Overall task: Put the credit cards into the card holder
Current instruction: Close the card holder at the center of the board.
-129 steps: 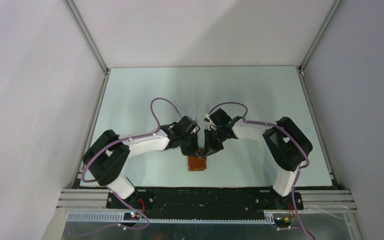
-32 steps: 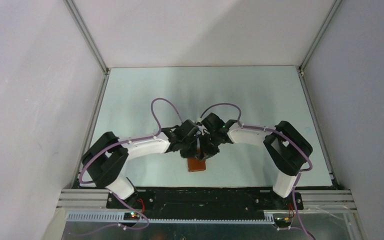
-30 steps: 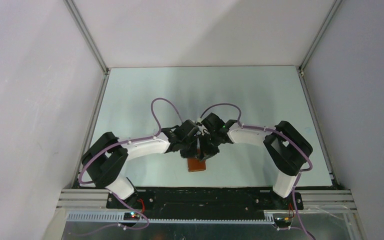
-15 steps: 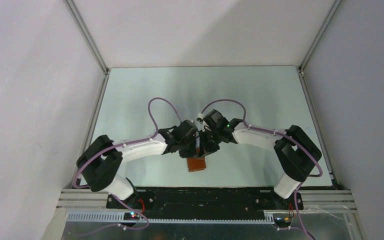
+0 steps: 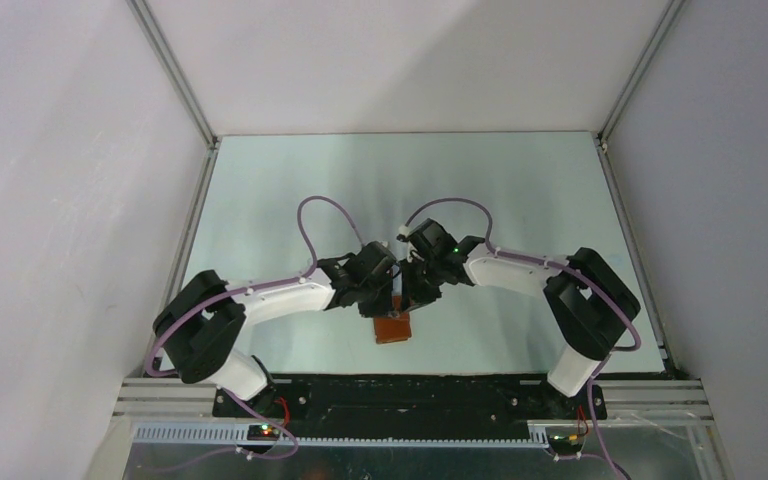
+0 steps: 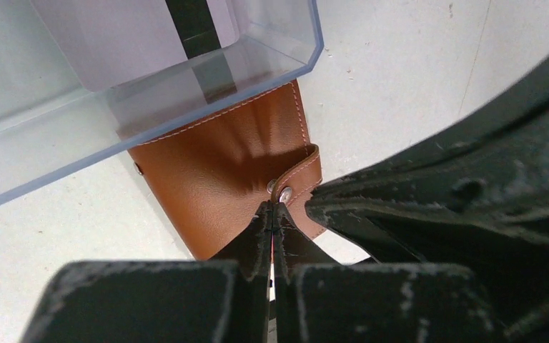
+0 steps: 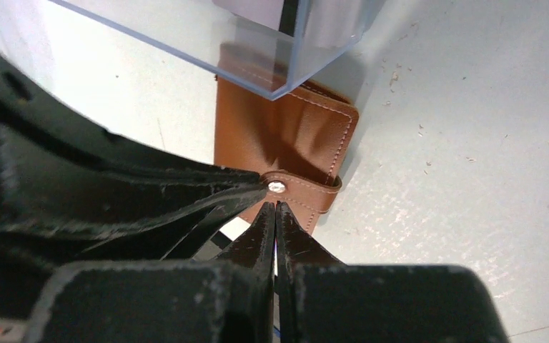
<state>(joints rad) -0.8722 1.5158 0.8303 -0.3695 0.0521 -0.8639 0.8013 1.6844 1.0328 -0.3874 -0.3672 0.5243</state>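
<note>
The card holder (image 5: 393, 328) lies closed on the table near the front edge, a tan-brown leather wallet (image 6: 214, 171) with its snap tab (image 7: 297, 187) unfastened. Both grippers meet tip to tip over its far end. My left gripper (image 6: 275, 207) is shut, its tips at the snap. My right gripper (image 7: 277, 204) is shut too, its tips just below the snap. Nothing shows between either pair of fingers. A see-through plastic box (image 6: 150, 50) with a pale, dark-striped credit card in it is over the wallet's far end. What holds it is hidden.
The pale green table top (image 5: 520, 190) is walled in by white panels and aluminium rails (image 5: 185, 250) on three sides. A black base strip (image 5: 410, 395) runs along the near edge under the arms. The two wrists crowd each other above the wallet.
The two grippers have stayed together over the wallet. In the last second both elbows spread outward. The wallet has stayed in place.
</note>
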